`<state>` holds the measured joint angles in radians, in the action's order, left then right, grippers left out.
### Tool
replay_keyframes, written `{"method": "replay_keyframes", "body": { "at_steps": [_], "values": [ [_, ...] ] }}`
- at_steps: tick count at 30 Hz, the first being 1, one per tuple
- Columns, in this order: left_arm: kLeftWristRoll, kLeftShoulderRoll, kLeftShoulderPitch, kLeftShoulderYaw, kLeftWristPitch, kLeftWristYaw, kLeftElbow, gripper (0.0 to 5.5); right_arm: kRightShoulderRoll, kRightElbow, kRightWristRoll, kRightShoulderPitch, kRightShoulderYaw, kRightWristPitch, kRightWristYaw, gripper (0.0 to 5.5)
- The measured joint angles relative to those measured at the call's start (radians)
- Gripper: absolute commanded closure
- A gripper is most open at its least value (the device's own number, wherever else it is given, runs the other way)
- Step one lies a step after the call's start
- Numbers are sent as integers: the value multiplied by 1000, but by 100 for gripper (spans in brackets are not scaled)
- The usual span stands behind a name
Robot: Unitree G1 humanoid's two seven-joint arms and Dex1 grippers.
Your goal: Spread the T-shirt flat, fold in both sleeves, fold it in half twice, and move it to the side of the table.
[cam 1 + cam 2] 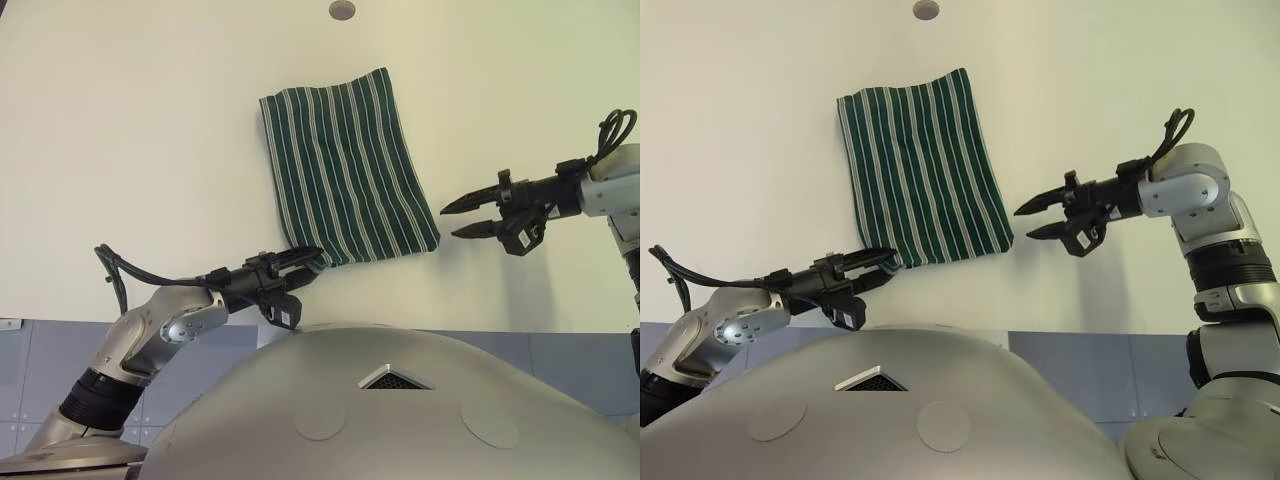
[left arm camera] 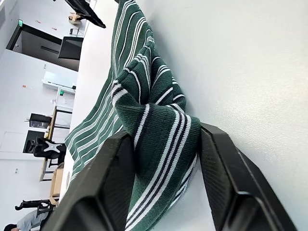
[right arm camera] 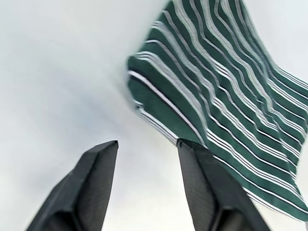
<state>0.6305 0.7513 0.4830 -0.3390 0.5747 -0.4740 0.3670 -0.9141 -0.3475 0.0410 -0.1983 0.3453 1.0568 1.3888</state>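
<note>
Left gripper (image 1: 305, 257) low over desk (image 1: 130, 150), clamped on near corner of folded green-striped T-shirt (image 1: 345, 170). Right gripper (image 1: 462, 219) just beside it, fingers apart, holding nothing.

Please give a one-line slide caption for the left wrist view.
Left claw shut on a corner of the striped T-shirt on the table.

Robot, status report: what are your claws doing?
Left claw shut on shirt corner. Right claw open, beside shirt. Shirt folded on table. Disc beyond it, not in way.
</note>
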Motion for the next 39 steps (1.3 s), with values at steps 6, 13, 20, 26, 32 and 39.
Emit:
{"method": "replay_keyframes", "body": {
  "at_steps": [6, 13, 20, 26, 32, 39],
  "values": [
    [-34, 9, -24, -11, 23, 3, -24, 471, 32, -8, -52, 8, 57, 90, -101, 343],
    [-85, 18, -40, -12, 26, 3, -37, 526, 45, -15, -97, 3, 93, 98, -203, 482],
    [-204, 26, -52, -19, 3, -34, -69, 535, 12, 15, -58, 11, 143, 0, -211, 550],
    [-436, 137, 78, 6, -183, -214, 118, 539, -171, 326, 298, 122, 158, -475, -39, 550],
    [-861, 149, -143, 175, -451, -324, 171, 540, -101, 328, 535, -170, 83, -1109, 49, 550],
    [-942, -44, -678, 182, -528, -475, -424, 541, 224, -328, 306, -608, 109, -1252, 134, 550]
  ]
}}
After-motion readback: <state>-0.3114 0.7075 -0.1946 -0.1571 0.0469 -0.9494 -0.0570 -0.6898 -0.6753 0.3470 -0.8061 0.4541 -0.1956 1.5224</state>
